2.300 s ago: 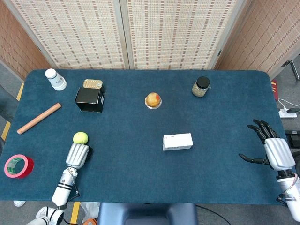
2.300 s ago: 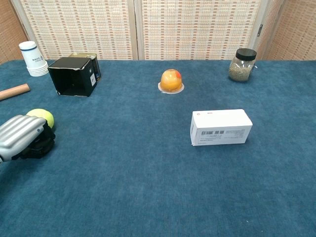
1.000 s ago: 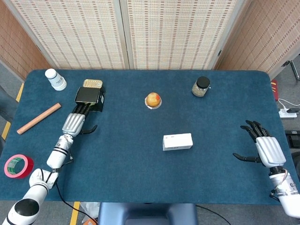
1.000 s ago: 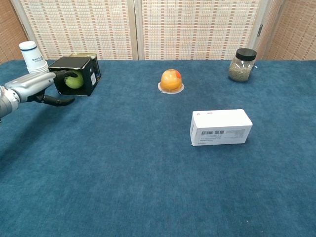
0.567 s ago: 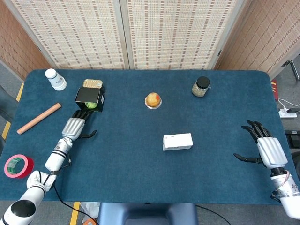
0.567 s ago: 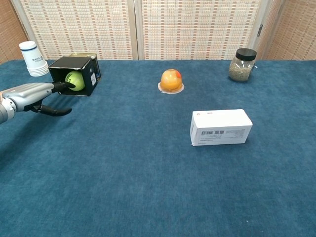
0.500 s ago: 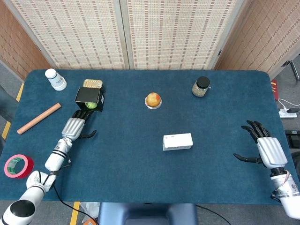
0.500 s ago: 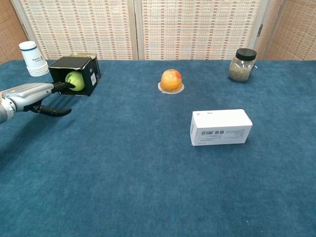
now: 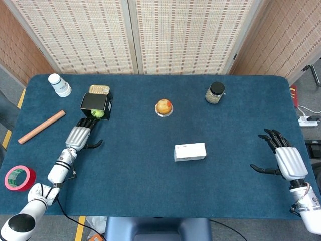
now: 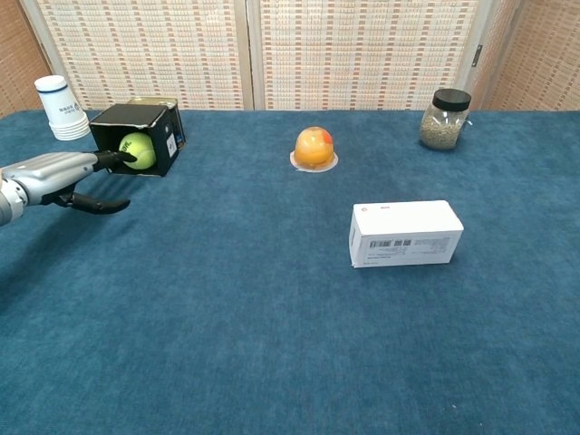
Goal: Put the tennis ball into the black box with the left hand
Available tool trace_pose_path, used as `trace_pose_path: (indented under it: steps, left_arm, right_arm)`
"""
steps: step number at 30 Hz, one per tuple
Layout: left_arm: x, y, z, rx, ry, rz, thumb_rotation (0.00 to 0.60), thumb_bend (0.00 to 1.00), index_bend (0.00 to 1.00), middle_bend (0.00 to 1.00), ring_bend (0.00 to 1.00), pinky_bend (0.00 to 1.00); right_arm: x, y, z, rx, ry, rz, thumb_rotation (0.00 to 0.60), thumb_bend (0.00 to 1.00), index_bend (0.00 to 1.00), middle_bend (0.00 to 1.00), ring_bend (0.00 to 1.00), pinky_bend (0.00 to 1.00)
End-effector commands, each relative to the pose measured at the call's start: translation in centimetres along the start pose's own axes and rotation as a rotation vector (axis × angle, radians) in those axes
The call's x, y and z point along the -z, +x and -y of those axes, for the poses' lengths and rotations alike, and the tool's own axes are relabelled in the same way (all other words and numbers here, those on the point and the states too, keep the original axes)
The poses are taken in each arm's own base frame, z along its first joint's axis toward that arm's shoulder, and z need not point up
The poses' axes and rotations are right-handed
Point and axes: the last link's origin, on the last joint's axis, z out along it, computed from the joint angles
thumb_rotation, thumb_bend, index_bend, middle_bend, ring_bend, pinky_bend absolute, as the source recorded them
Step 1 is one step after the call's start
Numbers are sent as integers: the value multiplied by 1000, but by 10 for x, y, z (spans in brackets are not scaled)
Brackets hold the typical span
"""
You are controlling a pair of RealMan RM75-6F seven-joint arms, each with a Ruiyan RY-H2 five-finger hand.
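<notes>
The yellow-green tennis ball (image 10: 139,149) lies inside the black box (image 10: 168,140), which is tipped on its side with its mouth toward me; from above the ball (image 9: 98,114) shows at the box (image 9: 95,102) opening. My left hand (image 10: 62,175) (image 9: 81,134) lies just in front of the box with its fingers stretched out and apart, the fingertips (image 10: 120,158) at the box mouth close to the ball, holding nothing. My right hand (image 9: 285,158) hovers open at the table's far right edge.
A white cup stack (image 10: 59,107) and a tin (image 9: 99,89) stand by the box. A wooden rod (image 9: 41,126) and red tape roll (image 9: 19,177) lie at the left. An orange fruit on a dish (image 10: 314,148), a jar (image 10: 445,119) and a white carton (image 10: 405,233) occupy the middle and right.
The left hand pushed the ball from the table's near left into the box and has drawn back slightly. The right hand has barely moved.
</notes>
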Motion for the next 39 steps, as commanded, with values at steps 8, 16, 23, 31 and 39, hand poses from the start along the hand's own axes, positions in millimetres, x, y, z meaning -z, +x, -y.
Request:
trace_pose_path:
  steps: [8, 16, 23, 31, 39]
  left_arm:
    - [0, 0, 0, 2, 2, 3, 144, 278, 59, 0, 0, 0]
    - [8, -1, 6, -8, 13, 0, 150, 279, 67, 0, 0, 0]
    - [110, 7, 50, -119, 62, -197, 140, 278, 111, 1, 0, 0]
    - [271, 28, 85, -43, 224, -263, 199, 379, 409, 369, 354, 606]
    - [296, 19, 103, 2, 273, -318, 566, 513, 682, 700, 663, 818]
  right_arm:
    - [0, 0, 0, -1, 1, 0, 533, 0, 189, 45, 0, 168]
    - [-1, 0, -1, -3, -4, 3, 533, 0, 189, 45, 0, 168]
    - [1, 5, -5, -19, -6, -11, 533, 0, 189, 45, 0, 168]
    - [5, 3, -1, -12, 21, -1, 533, 0, 189, 45, 0, 168]
    - [13, -5, 7, 13, 50, 20, 533, 0, 189, 46, 0, 173]
